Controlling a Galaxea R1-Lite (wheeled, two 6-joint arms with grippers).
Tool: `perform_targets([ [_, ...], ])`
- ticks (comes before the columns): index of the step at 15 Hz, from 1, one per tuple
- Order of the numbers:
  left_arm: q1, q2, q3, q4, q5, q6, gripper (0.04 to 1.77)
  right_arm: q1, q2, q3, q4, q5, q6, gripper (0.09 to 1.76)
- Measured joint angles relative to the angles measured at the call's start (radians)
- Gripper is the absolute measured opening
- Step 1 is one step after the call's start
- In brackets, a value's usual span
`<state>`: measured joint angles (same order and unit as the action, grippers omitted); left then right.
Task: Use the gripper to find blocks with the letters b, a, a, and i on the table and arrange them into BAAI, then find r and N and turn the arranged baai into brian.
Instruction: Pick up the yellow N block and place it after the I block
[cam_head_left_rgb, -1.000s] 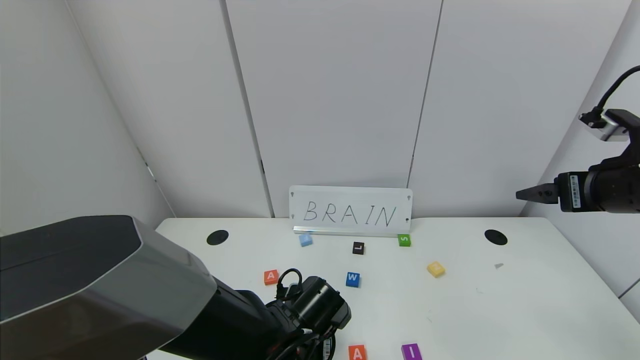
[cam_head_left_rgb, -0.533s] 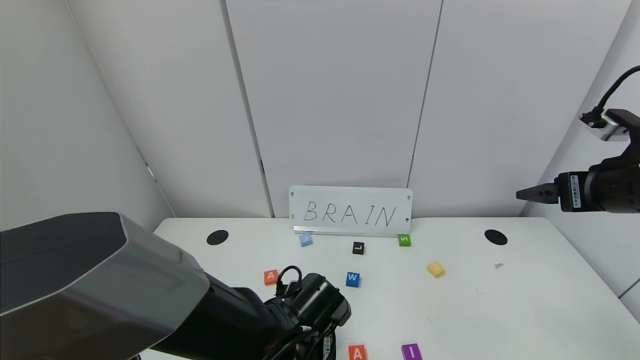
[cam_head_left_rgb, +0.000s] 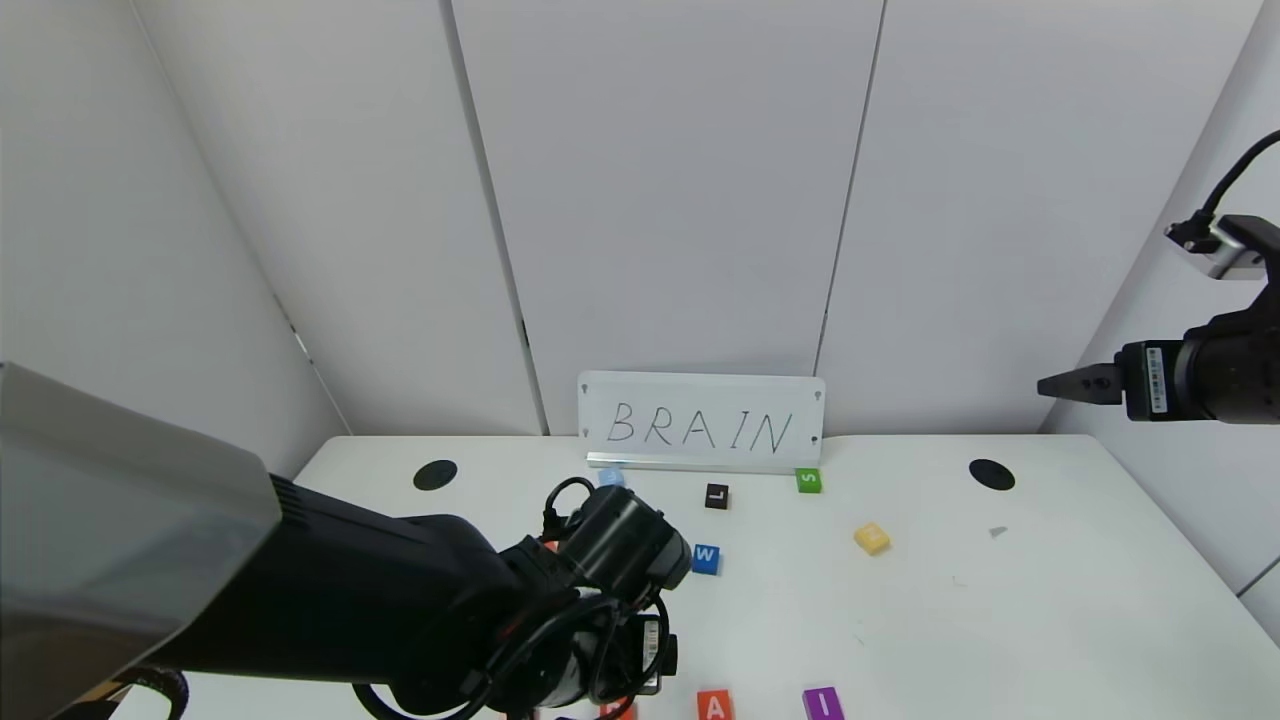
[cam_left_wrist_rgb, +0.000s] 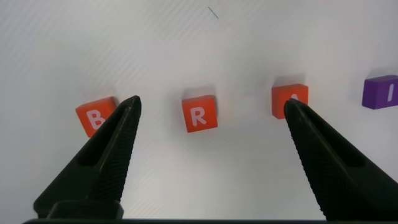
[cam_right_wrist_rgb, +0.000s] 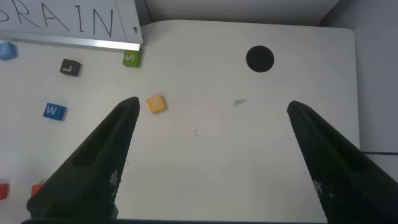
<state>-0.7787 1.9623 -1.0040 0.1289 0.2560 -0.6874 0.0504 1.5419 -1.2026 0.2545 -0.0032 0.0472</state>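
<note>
In the left wrist view, an orange-red B block (cam_left_wrist_rgb: 93, 117), the orange-red r (cam_left_wrist_rgb: 199, 113), an orange-red A block (cam_left_wrist_rgb: 292, 96) and the purple I block (cam_left_wrist_rgb: 380, 91) lie in a row on the white table (cam_head_left_rgb: 1000, 620). My left gripper (cam_left_wrist_rgb: 212, 104) hangs open above this row. The r lies free between its jaws, touching neither. One fingertip partly covers the A. The head view shows this A (cam_head_left_rgb: 714, 705) and the I (cam_head_left_rgb: 822, 703) at the front edge. The yellow N (cam_head_left_rgb: 872, 538) lies alone to the right. My right gripper (cam_head_left_rgb: 1075, 385) is open, raised high at the right.
A white sign reading BRAIN (cam_head_left_rgb: 700, 425) stands at the back. Near it lie a black L tile (cam_head_left_rgb: 716, 495), a green S block (cam_head_left_rgb: 808, 480), a blue W tile (cam_head_left_rgb: 705, 558) and a light blue block (cam_head_left_rgb: 610, 477). Two black holes (cam_head_left_rgb: 991, 474) mark the table's far corners.
The left arm has lifted. Its wrist now hides the orange A that lay left of the W tile. The right arm has barely shifted.
</note>
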Motion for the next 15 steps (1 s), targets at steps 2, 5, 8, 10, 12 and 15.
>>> perform_targets([
  [2,0.025,-0.028,-0.026,0.01,0.003,0.029,1.65,0.0,0.0,0.0,0.0,0.0,0.0,1.71],
  [5,0.074,-0.07,-0.073,0.008,0.006,0.098,1.67,0.0,0.0,0.0,0.0,0.0,0.0,1.71],
  [8,0.133,-0.126,-0.114,-0.002,0.001,0.184,1.69,0.0,0.005,0.0,0.0,0.0,0.0,1.71],
  [10,0.169,-0.174,-0.121,-0.011,-0.012,0.242,1.69,0.001,0.012,0.0,0.0,0.002,0.0,1.71],
  [12,0.214,-0.231,-0.12,-0.037,-0.086,0.277,1.7,0.007,0.021,0.001,0.0,0.001,0.0,1.71],
  [15,0.304,-0.31,-0.084,-0.103,-0.219,0.347,1.7,0.011,0.04,0.001,0.0,0.0,0.0,1.71],
])
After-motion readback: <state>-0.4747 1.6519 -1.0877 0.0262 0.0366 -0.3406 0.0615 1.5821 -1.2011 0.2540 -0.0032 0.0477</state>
